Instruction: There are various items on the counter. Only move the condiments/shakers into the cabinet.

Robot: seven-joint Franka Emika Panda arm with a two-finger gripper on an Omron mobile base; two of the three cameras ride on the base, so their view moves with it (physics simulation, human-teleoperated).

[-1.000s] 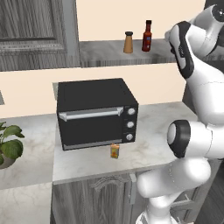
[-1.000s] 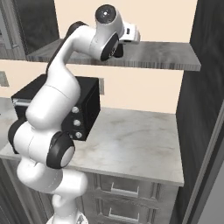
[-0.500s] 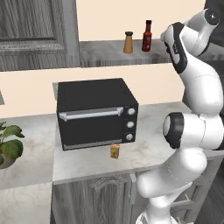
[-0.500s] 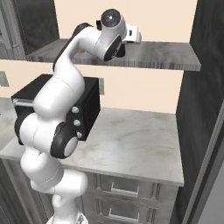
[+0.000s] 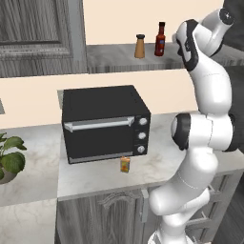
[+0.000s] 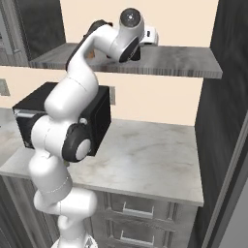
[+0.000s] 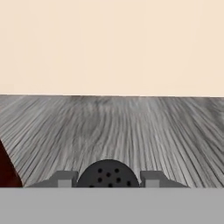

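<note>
Since the earlier frames, the arm [image 5: 209,95] has drawn its elbow joint upward and now stands more upright in the left base view. In the right base view its top joint has shifted slightly to the right along the shelf. Nothing on the shelf or the counter has changed position.

1. Cabinet. The shelf board [image 5: 109,57] runs along the cream wall, to the right of the panelled cabinet door [image 5: 38,33]. The tan-orange shaker [image 5: 139,46] and the red sauce bottle [image 5: 160,39] stand upright on it, near each other but apart, with the bottle to the right.

2. Gripper. In the hand view, the gripper [image 7: 108,181] sits low over the wood grain of the shelf and faces the wall. The tan-orange shaker [image 7: 108,174] shows its round perforated top between the two grey fingertips [image 7: 65,179]. The fingertips sit right against the sides of the cap. The frames do not show whether they clamp the cap or merely flank it, so the grip cannot be determined. A dark red shape [image 7: 6,168] is cut off at the left edge of this view, and what it is cannot be confirmed.

3. Counter. The marbled counter [image 5: 162,157] carries the black toaster oven [image 5: 105,121]. The small orange-yellow carton [image 5: 125,164] stands upright just in front of the oven's lower right corner. A potted plant [image 5: 9,159] sits at the far left edge of the left base view.

4. Right base view. The upper arm links reach up to the shelf board, and the white wrist lies just above its surface.
</note>
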